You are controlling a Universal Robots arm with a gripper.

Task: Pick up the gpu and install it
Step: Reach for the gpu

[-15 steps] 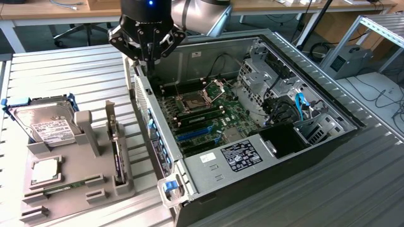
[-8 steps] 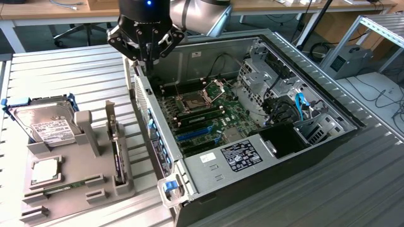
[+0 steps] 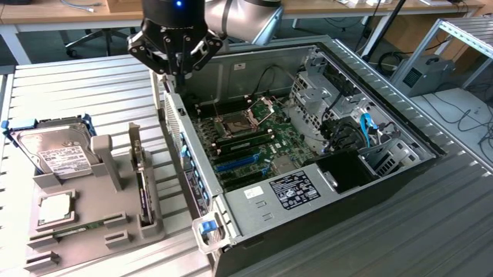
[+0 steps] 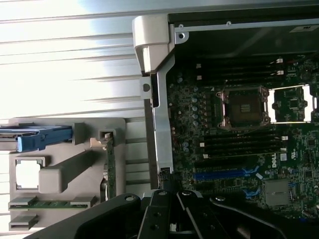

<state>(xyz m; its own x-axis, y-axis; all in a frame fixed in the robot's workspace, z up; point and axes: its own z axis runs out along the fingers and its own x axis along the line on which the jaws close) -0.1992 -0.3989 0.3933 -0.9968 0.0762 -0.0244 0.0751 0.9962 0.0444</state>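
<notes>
– At the exterior view's left, what goes in the entry?
– Grey moulded plastic holder [image 3: 100,231] on the slatted grey metal table [image 3: 85,86]. Silver hard drive with a white label and blue carrier [image 3: 58,153] stands at the holder's end farther from the camera. Long narrow green memory stick [image 3: 81,226] lies flat towards the nearer end.
– Position of the gpu?
– Flat green circuit card, the gpu [image 3: 144,193] [image 4: 111,167], stands on edge in a slot along the holder's right side, just beside the case wall. Not installed.
– Tool state?
– Black multi-link gripper [image 3: 179,68], further right, hangs above the rear wall of the open grey metal computer case [image 3: 246,66]. Fingers drawn fully together, nothing between them.
– Inside the case?
– Green motherboard [image 3: 266,147] lies exposed. Square processor socket [image 3: 231,123] sits towards the rear wall, with blue expansion slots [image 3: 235,163] on the side nearer the camera, bare.
</notes>
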